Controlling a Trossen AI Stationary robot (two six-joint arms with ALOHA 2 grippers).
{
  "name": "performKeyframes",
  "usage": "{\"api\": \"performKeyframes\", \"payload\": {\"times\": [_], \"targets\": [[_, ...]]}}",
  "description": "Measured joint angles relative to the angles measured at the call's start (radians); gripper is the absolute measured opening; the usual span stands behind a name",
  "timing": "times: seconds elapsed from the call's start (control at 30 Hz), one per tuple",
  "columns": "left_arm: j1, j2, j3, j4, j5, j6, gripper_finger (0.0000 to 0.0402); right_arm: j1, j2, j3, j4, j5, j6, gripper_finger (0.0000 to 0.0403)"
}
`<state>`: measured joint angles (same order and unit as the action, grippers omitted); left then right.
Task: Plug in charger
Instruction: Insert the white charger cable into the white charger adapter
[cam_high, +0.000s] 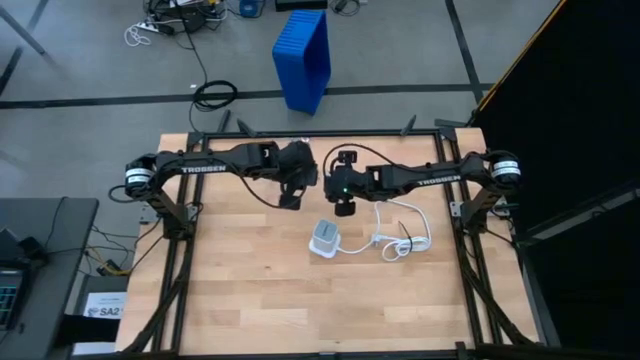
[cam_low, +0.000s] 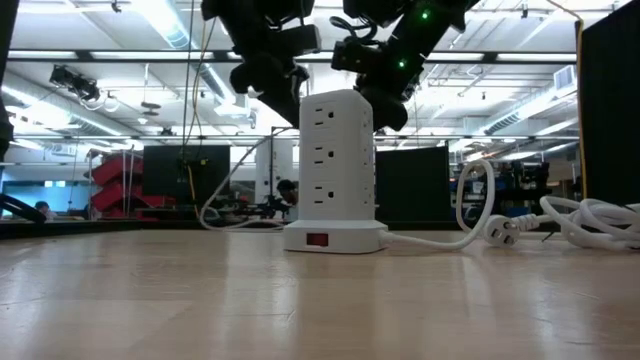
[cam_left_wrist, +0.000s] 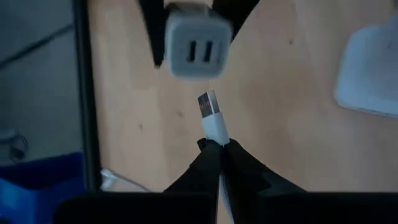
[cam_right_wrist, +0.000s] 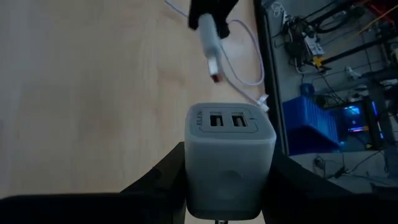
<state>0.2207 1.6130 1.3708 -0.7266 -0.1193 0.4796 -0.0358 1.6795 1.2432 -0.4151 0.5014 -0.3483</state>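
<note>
While both arms meet above the middle of the counter (cam_high: 250, 300), each end effector carries one half of the connection. Right end effector (cam_right_wrist: 231, 186): fingers clamped on the sides of the charger (cam_right_wrist: 230, 158), a small pale grey block with two USB ports side by side on the face pointing away from the wrist. Charger is held up off the counter, clear of the wood.

Left end effector (cam_left_wrist: 219, 149): fingers pressed together on a thin white cable (cam_left_wrist: 214, 124), gripped just behind its metal USB plug. The plug tip juts forward past the fingertips toward the charger's port face. From the left wrist view, plug and ports sit close, with a small gap between them; not touching, plug slightly off to one side of the ports. Right wrist view shows the same: plug hanging in front of the charger, apart from it.

Below the two end effectors, on the counter, stands a white power strip tower (cam_low: 335, 170), upright, outlets stacked up its side, red switch on its base. Its thick white cord (cam_high: 405, 235) runs off on the right end effector's side and lies in loose coils on the wood. Beyond the counter's far edge, a blue bin (cam_high: 303, 58) stands on the floor.
</note>
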Motion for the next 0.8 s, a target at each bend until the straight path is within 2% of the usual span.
{"api": "performKeyframes", "payload": {"times": [0.13, 0.27, 0.4, 0.63, 0.8], "targets": [[-0.012, -0.002, -0.019, -0.003, -0.003, -0.039, 0.0000, 0.021, -0.002, 0.001, -0.112, -0.009, 0.084, 0.0114], [-0.023, -0.009, -0.084, 0.020, 0.002, -0.050, 0.0000, -0.001, 0.001, -0.022, -0.252, -0.157, 0.224, 0.0114], [-0.026, -0.017, -0.162, 0.096, 0.023, -0.079, 0.0000, -0.031, 0.002, -0.108, -0.245, -0.284, 0.277, 0.0114], [-0.027, -0.017, -0.254, 0.213, 0.077, -0.113, 0.0000, -0.108, 0.003, -0.211, -0.197, -0.400, 0.349, 0.0114], [-0.027, -0.017, -0.270, 0.253, 0.111, -0.114, 0.0000, -0.144, 0.003, -0.264, -0.110, -0.443, 0.350, 0.0155]]}}
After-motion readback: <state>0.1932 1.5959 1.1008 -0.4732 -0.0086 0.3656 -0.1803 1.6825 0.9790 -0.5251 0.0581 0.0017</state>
